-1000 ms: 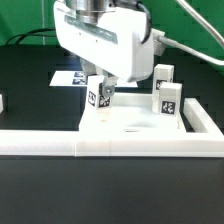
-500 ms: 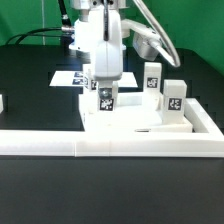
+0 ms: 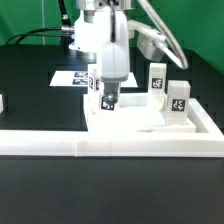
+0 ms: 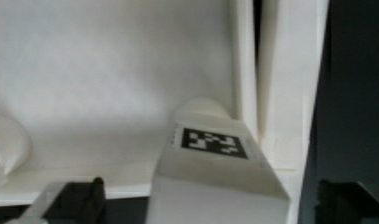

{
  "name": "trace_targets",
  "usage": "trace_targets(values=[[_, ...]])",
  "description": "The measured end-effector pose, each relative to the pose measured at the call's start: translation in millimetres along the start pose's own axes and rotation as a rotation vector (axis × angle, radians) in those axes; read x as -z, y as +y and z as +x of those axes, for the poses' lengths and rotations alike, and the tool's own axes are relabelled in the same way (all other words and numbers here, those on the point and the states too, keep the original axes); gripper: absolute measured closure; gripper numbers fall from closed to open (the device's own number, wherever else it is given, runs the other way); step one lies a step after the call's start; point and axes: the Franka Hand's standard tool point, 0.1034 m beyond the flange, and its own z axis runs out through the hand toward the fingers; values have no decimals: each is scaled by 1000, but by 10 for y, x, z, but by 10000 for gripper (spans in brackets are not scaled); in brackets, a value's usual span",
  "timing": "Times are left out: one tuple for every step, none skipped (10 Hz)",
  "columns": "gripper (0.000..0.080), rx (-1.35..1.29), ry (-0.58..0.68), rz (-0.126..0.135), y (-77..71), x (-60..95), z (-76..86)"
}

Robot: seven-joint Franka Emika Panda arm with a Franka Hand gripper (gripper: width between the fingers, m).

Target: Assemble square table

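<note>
- The large flat white square plastic panel [image 3: 130,122] is lying flat on the black table, tucked against the long low white L-shaped rail [image 3: 110,144].
- Four short white tagged legs are showing, long axes upright: one [image 3: 107,97] between the gripper [image 3: 107,102] fingers, one behind that, two — [image 3: 157,80] and [image 3: 179,100] — towards the exterior view's right.
- The gripper's jaws are standing wide, either side of that leg [image 4: 218,160] — gripping nothing.

Black table [image 3: 30,90] with panel [image 3: 130,122], rail [image 3: 60,145]
</note>
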Motion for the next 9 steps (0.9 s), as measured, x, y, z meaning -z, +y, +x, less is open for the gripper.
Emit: trace_targets(values=[[162, 84, 4, -22, 30, -11, -95], [162, 241, 23, -32, 33, -6, -147], [152, 328, 21, -32, 34, -11, -135], [152, 397, 20, -33, 35, -11, -124], [151, 440, 20, -34, 35, -11, -127], [151, 554, 20, -36, 36, -10, -107], [151, 746, 30, -41, 35, -5, -38], [151, 877, 57, -28, 4, -7, -28], [151, 1005, 81, -22, -14, -17, -52]])
